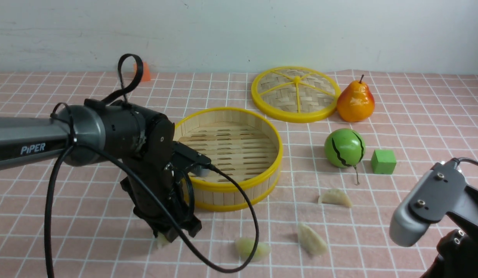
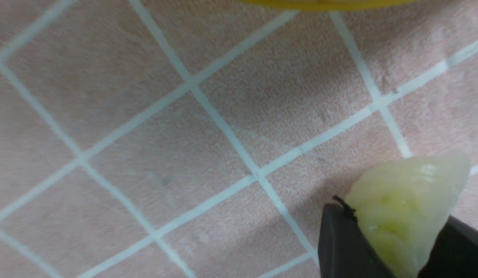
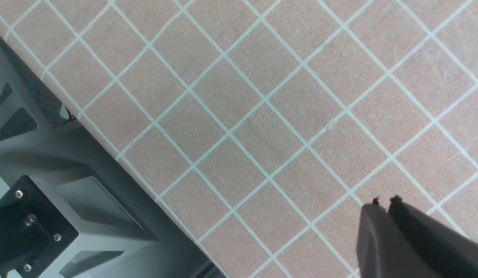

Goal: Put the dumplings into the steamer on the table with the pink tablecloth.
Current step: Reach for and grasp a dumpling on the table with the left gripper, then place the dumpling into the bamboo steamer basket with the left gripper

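Jaws first: my left jaws pinch one dumpling (image 2: 404, 208) across its plump middle, low down just on my side of the steamer (image 1: 231, 188). My right jaws are closed on nothing, well off to the steamer's right.

Biggest is the desk (image 1: 49, 239) under its pink tablecloth (image 1: 377, 116). Next comes the steamer, which holds nothing yet. Smallest, three more dumplings (image 1: 252, 248) lie loose on the cloth, nearer me than the steamer and toward its right.

They look light, soft and glossy, so probably slippery. I judge a gentle pinch across the belly safest, not the thin pleated edge.
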